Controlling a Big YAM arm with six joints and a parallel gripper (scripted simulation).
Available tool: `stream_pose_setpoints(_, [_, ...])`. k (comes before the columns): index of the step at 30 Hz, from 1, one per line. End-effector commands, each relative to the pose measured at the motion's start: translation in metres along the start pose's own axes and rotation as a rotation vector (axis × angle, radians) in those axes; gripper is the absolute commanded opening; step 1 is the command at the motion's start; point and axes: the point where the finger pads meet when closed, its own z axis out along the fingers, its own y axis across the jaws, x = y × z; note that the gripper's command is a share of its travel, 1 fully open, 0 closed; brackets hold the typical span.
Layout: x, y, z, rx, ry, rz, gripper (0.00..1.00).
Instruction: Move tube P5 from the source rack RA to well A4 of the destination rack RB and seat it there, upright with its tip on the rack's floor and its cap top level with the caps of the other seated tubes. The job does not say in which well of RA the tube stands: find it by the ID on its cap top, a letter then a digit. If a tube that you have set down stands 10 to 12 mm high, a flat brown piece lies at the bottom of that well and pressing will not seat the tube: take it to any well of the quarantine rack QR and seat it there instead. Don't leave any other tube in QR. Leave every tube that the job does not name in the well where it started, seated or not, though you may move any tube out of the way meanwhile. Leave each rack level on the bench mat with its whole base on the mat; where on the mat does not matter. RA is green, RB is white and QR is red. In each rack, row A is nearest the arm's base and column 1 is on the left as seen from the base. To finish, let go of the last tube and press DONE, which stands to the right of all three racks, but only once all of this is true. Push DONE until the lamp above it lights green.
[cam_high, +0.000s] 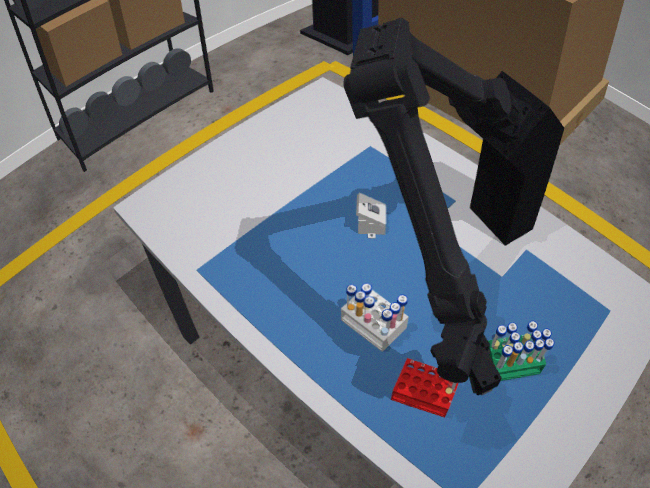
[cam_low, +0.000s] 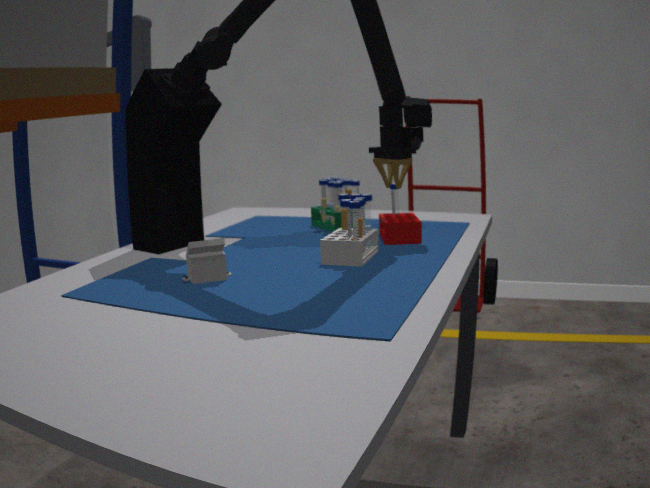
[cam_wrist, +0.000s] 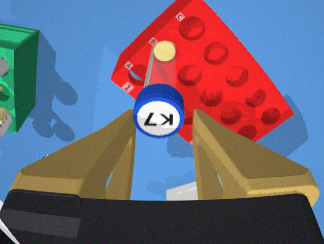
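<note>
Tube K7 stands in the red rack, freed.
The gripper (cam_wrist: 161, 134) hangs directly above tube K7 (cam_wrist: 158, 114), fingers parted off its cap; the tube's long axis runs vertically into well B1 of the red rack (cam_wrist: 229, 49).

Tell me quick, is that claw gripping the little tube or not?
Claw: open, holding nothing; tube K7 stands loose inside it, in the red rack.
</note>
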Motion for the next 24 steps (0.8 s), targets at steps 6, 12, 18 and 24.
stream_pose_setpoints(6, [-0.017, -0.01, -0.033, 0.02, -0.038, 0.011, 0.3])
stream_pose_setpoints(12, [-0.009, -0.004, -0.048, 0.013, -0.031, 0.005, 0.3])
stream_pose_setpoints(18, [-0.013, -0.007, -0.065, 0.018, -0.037, 0.01, 0.3])
stream_pose_setpoints(24, [-0.003, -0.014, -0.069, 0.02, -0.02, 0.028, 0.3])
